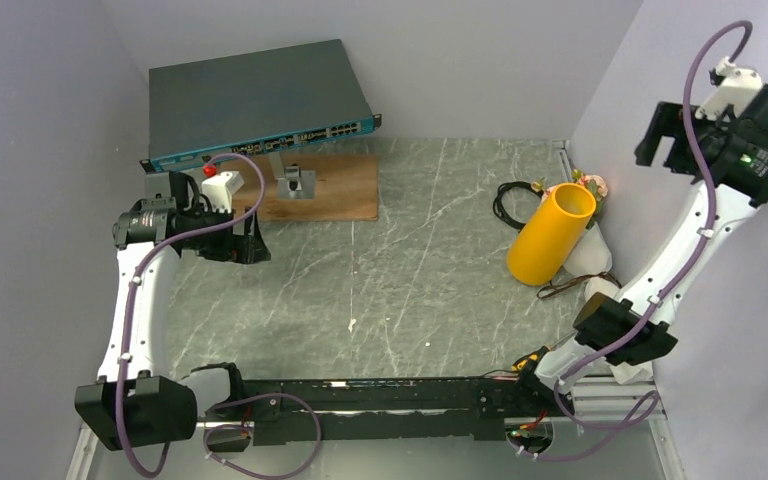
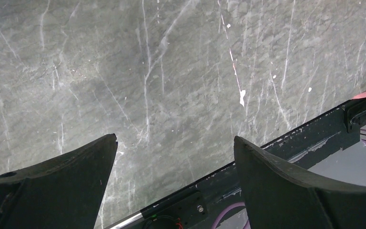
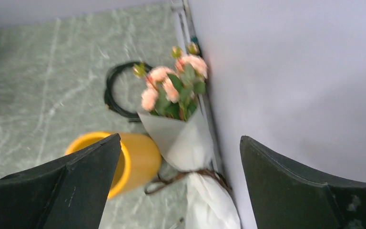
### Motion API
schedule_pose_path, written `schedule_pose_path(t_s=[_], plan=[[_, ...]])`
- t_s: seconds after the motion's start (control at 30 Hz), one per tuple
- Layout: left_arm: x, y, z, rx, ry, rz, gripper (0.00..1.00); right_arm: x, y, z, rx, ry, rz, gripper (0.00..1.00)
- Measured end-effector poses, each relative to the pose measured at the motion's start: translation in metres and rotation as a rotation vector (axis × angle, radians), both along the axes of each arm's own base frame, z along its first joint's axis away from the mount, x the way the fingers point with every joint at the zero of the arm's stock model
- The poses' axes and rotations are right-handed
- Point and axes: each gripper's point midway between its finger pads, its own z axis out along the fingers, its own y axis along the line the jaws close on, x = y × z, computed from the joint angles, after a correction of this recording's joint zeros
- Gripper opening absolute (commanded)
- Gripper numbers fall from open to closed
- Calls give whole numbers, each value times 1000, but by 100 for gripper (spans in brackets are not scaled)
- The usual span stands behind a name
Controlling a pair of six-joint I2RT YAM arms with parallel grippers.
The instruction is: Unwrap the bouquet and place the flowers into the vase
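The yellow-orange vase point(image 1: 550, 238) stands near the right wall with its open mouth showing; it appears again as the vase point(image 3: 140, 155) in the right wrist view. The bouquet point(image 3: 183, 136) lies beside it against the wall, its white paper tied with brown ribbon point(image 3: 190, 175). Pink and peach flowers point(image 3: 171, 86) stick out of the far end, and in the top view the flowers point(image 1: 588, 185) peek out behind the vase. My right gripper point(image 1: 660, 135) hangs high above them, open and empty point(image 3: 180, 138). My left gripper point(image 1: 248, 240) is open over bare table point(image 2: 175, 137), far to the left.
A coil of black cable point(image 1: 513, 203) lies just left of the flowers. At the back left sit a network switch point(image 1: 260, 100) and a wooden board point(image 1: 335, 190) carrying a small grey fixture point(image 1: 294, 180). A black rail point(image 1: 390, 400) runs along the near edge.
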Motion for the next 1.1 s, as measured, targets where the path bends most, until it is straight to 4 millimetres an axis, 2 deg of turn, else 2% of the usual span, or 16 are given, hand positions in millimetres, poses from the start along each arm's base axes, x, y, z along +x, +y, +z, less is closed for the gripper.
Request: schedule_pose_path(t_s=[0.1, 0.23, 0.47, 0.53, 0.73, 1.1], plan=[[0, -3, -2, -4, 10, -8, 99, -21, -18, -21, -20, 86, -14, 95], [2, -8, -5, -5, 25, -29, 99, -45, -23, -62, -20, 237, 36, 93], [8, -12, -3, -5, 26, -50, 99, -88, 1, -161, 93, 510, 186, 91], [11, -13, -2, -3, 23, -55, 99, -100, 10, -181, 116, 559, 215, 91], [18, -13, 6, 8, -3, -73, 99, -124, 23, -213, 117, 630, 247, 91], [21, -12, 13, 30, -32, -100, 99, -132, 7, -257, 67, 682, 236, 92]])
